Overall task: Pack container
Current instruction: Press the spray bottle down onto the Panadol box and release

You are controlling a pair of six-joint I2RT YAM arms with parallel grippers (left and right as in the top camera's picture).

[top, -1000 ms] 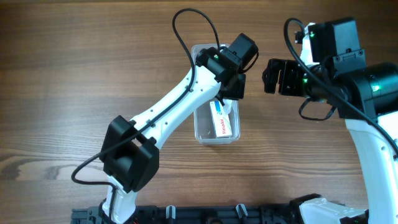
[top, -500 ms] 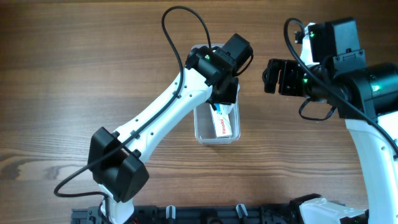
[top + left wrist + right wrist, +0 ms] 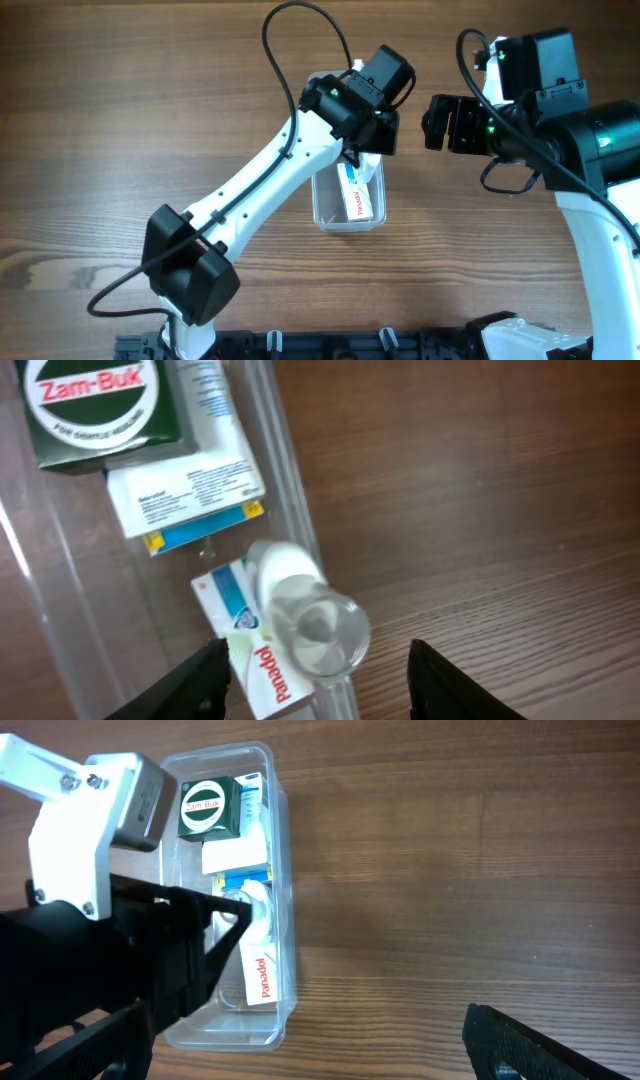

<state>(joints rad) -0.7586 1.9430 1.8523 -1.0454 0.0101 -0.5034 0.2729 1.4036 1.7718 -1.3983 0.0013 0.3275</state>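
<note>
The container (image 3: 350,225) is a clear, long plastic bin in the middle of the table. Inside lie a green Zam-Buk box (image 3: 100,405), a white box with a blue and yellow edge (image 3: 185,500), a Panadol box (image 3: 255,660) and a small white bottle (image 3: 305,615). The bottle lies on the Panadol box against the container wall (image 3: 290,490). My left gripper (image 3: 365,150) hovers over the container's middle, open, its fingers on either side of the bottle and clear of it. My right gripper (image 3: 440,122) is open to the right of the container, holding nothing.
In the right wrist view the left arm's black and white wrist (image 3: 100,940) covers the container's left side (image 3: 285,900). Bare wooden tabletop (image 3: 450,900) surrounds the container. A black cable (image 3: 300,50) loops above the left arm.
My left gripper has opened and let go of the small white bottle, which now lies in the container. The left arm shifted slightly. The right arm has not moved.
</note>
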